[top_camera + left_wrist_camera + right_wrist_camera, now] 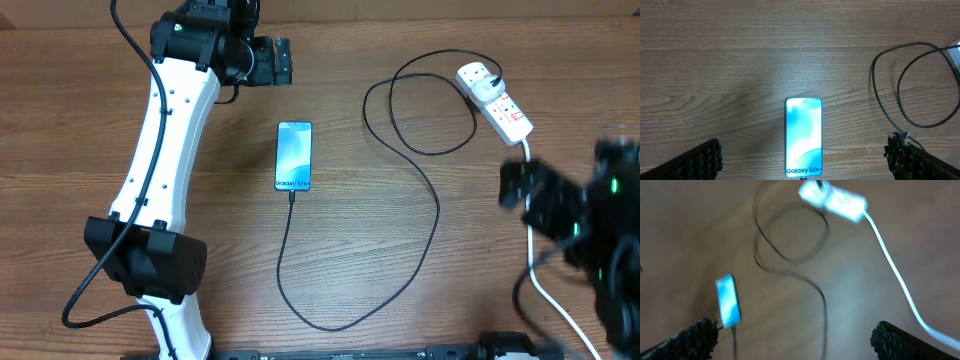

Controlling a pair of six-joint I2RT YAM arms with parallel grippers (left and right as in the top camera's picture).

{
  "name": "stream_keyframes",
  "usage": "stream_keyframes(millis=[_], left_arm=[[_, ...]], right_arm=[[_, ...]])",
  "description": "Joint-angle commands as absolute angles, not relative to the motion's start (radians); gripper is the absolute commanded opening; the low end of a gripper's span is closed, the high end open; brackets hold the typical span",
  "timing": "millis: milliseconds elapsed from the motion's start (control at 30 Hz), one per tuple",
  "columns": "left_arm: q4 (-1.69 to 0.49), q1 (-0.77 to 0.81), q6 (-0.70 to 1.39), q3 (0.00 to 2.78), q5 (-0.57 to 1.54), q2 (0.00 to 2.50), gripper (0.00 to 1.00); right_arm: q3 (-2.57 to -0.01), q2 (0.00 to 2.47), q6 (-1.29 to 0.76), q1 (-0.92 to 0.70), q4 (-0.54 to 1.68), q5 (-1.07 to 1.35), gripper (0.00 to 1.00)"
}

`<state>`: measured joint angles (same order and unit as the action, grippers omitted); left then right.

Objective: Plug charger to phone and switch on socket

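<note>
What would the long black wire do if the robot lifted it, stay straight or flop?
Probably flop: the charger lies in loose loops, so it looks bendy. It is thin, so likely light. Its end seems plugged into the phone, so lifting might drag the phone along.

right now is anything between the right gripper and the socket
nothing visible blocks it. from the right gripper to the socket it's bare table; only the socket's white cord and the charger loop lie flat alongside
</note>
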<state>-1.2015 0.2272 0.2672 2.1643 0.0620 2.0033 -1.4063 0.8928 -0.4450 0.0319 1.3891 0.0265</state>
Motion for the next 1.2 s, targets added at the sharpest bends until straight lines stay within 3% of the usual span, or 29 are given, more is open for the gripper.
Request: stream_keyframes(millis=[0,233,1167], left_arm=[[-1.201,0.228,0.27,2.163,0.048,2.013,1.0],[-1.201,0.228,0.27,2.163,0.048,2.013,1.0],[-1.201,0.228,0.27,2.163,0.048,2.013,1.0]], right_arm=[[-1.378,0.874,-0.453,0.027,1.468,0.019,1.0],[-1.378,0.876,-0.453,0.027,1.635,0.13,1.0],[-1.378,0.876,-0.441,0.027,1.65,0.125,1.0]])
